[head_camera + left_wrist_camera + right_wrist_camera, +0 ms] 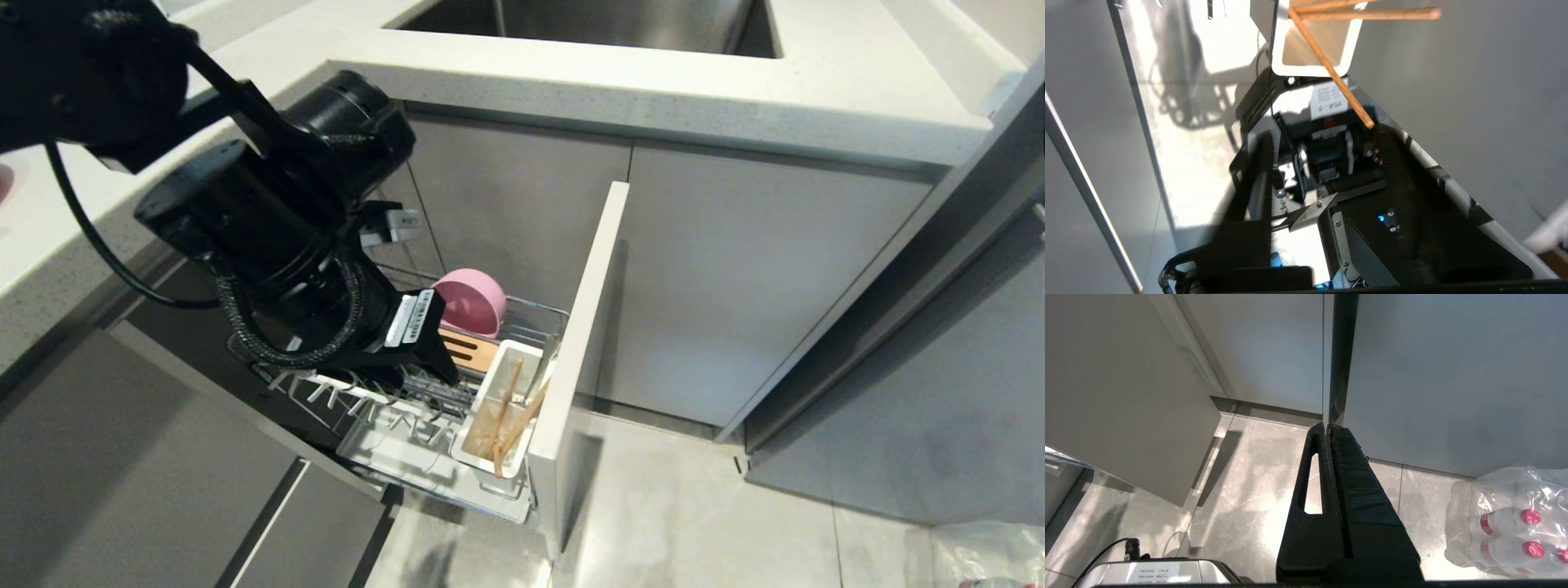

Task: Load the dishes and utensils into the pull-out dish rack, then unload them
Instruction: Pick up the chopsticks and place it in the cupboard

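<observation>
Far left in the head view, the left arm [269, 212] reaches down over the pulled-out dish rack [424, 408], and it's so bulky that it blocks most of the wire basket. The left gripper [437, 347] sits low over the rack, just beside the wooden strip [469, 349], with nothing held between its fingers, but I honestly can't tell just how far they are apart, since the left wrist view doesn't show them clearly. Just right of the gripper, the pink bowl [472, 300] stands on its edge at the back of the basket. Nearer the front, the white caddy [502, 408] holds at least 3 chopsticks [510, 416], leaning and crossing each other with their tops sticking out. In the wrist view those chopsticks [1331, 73] poke out of the caddy [1310, 45] too. Right of the caddy is the rack's pale front panel [584, 351], standing out from the grey cabinets [735, 278]. The right gripper [1329, 430] only shows in its own wrist view, fingers pressed together with nothing between them, hanging over the floor tiles near a pack of water bottles [1511, 522].
</observation>
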Controlling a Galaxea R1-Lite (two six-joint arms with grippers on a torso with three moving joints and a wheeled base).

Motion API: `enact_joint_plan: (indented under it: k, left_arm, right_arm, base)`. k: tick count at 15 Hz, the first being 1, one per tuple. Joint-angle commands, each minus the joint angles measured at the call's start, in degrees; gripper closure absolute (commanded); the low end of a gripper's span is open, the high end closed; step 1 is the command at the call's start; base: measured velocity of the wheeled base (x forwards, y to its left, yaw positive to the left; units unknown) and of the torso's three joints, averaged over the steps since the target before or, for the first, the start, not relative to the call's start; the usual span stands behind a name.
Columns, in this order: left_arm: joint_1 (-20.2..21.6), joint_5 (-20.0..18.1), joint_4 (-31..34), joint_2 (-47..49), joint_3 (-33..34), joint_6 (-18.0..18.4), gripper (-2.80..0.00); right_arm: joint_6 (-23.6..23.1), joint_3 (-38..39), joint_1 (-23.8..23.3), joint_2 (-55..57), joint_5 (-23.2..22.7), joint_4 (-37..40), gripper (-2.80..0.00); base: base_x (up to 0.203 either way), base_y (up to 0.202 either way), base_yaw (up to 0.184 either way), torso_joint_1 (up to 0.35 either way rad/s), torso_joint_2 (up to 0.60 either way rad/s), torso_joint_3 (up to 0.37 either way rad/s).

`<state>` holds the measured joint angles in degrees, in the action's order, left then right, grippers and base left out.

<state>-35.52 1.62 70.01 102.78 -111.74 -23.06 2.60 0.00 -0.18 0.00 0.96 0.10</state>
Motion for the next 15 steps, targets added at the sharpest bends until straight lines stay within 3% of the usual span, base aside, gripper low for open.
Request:
enact_joint_plan:
  k: [1, 5, 10, 15]
  left_arm:
    - [0.1, 0.1, 0.2, -3.9, 0.0, -0.1, 0.00]
    - [1.6, 1.4, -2.1, -11.0, 0.0, -0.1, 0.00]
    - [7.9, 6.2, -7.5, -18.7, 0.0, 0.0, 0.00]
    - [21.9, 7.8, -13.8, -26.2, 0.1, 1.2, 0.00]
  right_arm:
    - [0.0, 0.1, 0.0, 0.0, 0.0, 0.0, 0.00]
    - [0.0, 0.1, 0.0, 0.0, 0.0, 0.0, 0.00]
    - [0.0, 0.1, 0.0, 0.0, 0.0, 0.0, 0.00]
    - [0.0, 0.1, 0.0, 0.0, 0.0, 0.0, 0.00]
  base:
    - [0.000, 0.000, 0.000, 0.000, 0.00, 0.000]
    - [0.000, 0.000, 0.000, 0.000, 0.00, 0.000]
    - [0.000, 0.000, 0.000, 0.000, 0.00, 0.000]
    - [0.000, 0.000, 0.000, 0.000, 0.00, 0.000]
